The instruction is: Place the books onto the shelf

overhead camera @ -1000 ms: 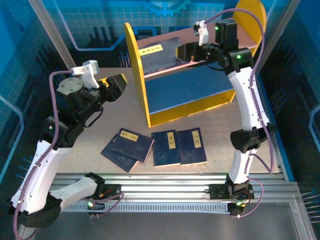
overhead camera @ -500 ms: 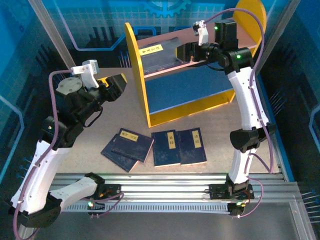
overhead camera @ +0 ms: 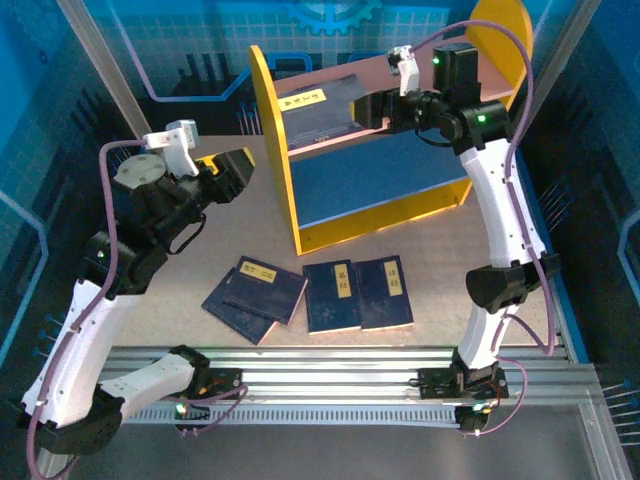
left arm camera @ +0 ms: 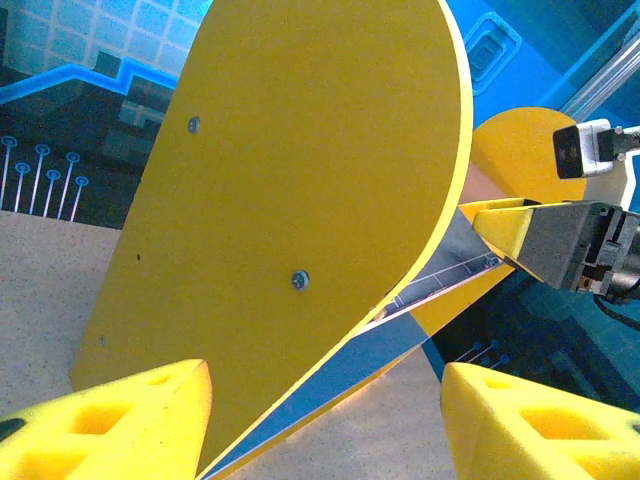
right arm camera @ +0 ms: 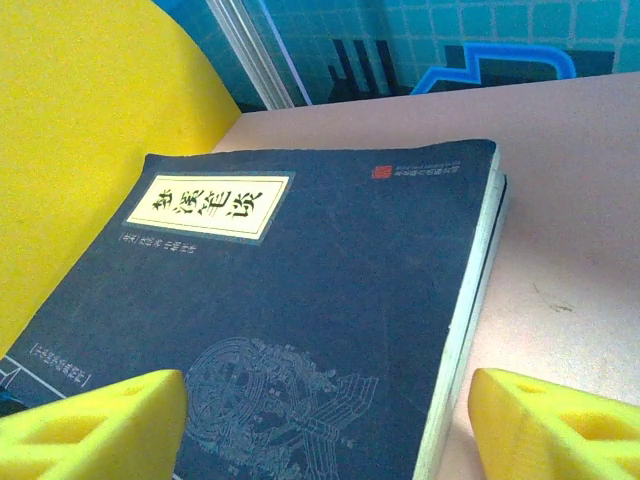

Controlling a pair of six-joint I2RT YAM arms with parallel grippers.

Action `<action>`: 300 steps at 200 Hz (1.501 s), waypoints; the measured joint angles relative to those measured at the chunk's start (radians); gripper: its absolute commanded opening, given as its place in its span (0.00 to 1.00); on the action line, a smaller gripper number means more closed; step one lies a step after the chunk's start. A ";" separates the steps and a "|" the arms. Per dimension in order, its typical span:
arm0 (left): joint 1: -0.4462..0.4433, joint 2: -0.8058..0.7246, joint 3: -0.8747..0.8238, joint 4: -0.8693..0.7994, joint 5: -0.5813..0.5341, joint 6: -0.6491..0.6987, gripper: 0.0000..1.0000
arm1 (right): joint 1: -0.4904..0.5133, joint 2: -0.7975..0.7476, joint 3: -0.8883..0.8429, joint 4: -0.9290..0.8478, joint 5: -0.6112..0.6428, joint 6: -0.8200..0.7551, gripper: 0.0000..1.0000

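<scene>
Overhead view from behind the arms (overhead camera: 500, 200), left wrist facing the shelf (left arm camera: 300, 200) side-on, right wrist close over its pink board (right arm camera: 580, 200), shelf shared.

Both arms (overhead camera: 90, 330) have white shells, black joints, small green lights (overhead camera: 479, 117) and purple cables (overhead camera: 104, 200); the left tool (left arm camera: 325, 420) and right tool (right arm camera: 325, 420) carry yellow foam.

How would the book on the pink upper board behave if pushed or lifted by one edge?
The book looks a thin softcover, so it would probably sag. Lying flat on the pink board, it should slide, not tip.
</scene>
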 measured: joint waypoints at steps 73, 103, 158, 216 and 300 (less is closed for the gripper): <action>0.000 0.000 0.000 -0.018 0.000 0.000 0.63 | -0.034 -0.126 -0.220 0.139 -0.074 -0.037 0.76; 0.000 0.000 -0.005 -0.018 0.000 0.000 0.63 | -0.045 -0.137 -0.251 0.162 -0.113 -0.076 0.76; 0.000 0.000 -0.014 -0.019 0.000 0.003 0.63 | -0.060 -0.173 -0.325 0.219 -0.168 -0.135 0.80; 0.000 -0.001 -0.042 -0.021 0.000 0.019 0.64 | -0.073 -0.206 -0.391 0.257 -0.198 -0.211 0.80; 0.000 -0.001 -0.052 -0.021 0.000 0.023 0.64 | -0.070 -0.217 -0.420 0.272 -0.167 -0.299 0.80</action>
